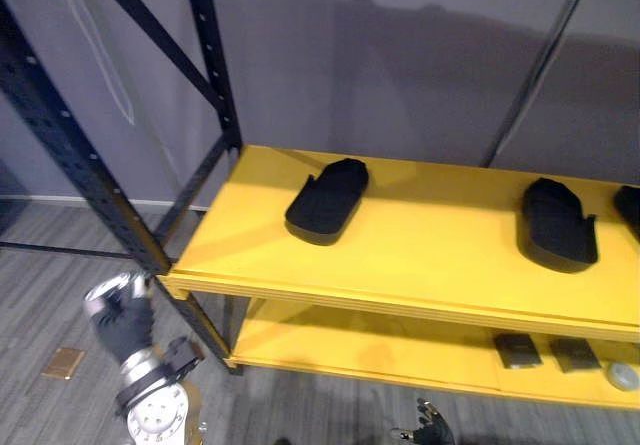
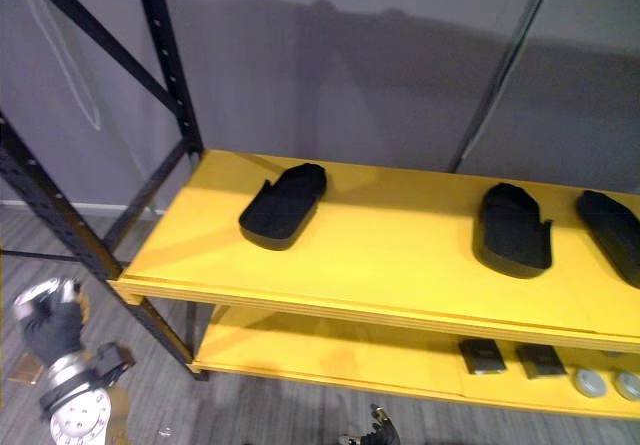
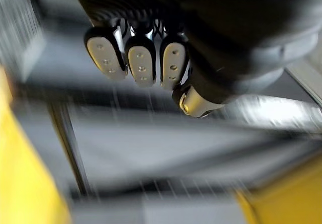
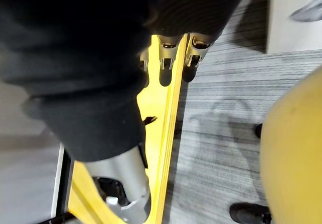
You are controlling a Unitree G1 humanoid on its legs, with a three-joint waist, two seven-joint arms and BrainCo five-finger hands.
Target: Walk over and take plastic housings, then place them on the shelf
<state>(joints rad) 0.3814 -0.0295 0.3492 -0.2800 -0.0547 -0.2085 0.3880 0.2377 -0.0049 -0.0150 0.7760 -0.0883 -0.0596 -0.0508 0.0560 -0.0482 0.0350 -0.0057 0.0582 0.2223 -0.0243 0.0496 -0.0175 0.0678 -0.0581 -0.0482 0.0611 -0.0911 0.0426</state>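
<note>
Three black plastic housings lie on the top board of a yellow shelf (image 1: 400,285): one left of centre (image 1: 327,201), one toward the right (image 1: 556,225), and one at the right edge (image 2: 612,230). My left hand (image 1: 120,315) is low on the left, in front of the shelf's black corner post, below the board. In the left wrist view its fingers (image 3: 142,60) are curled in and hold nothing. My right hand (image 1: 430,430) is low at the bottom edge, in front of the lower board. Its fingers (image 4: 166,58) are relaxed and empty.
Black uprights (image 1: 80,165) and diagonal braces frame the shelf's left end. The lower board (image 1: 380,350) carries two small black boxes (image 1: 517,349) and round grey parts (image 2: 590,383) at the right. A brown tile (image 1: 63,363) lies on the grey floor at the left. A grey wall stands behind.
</note>
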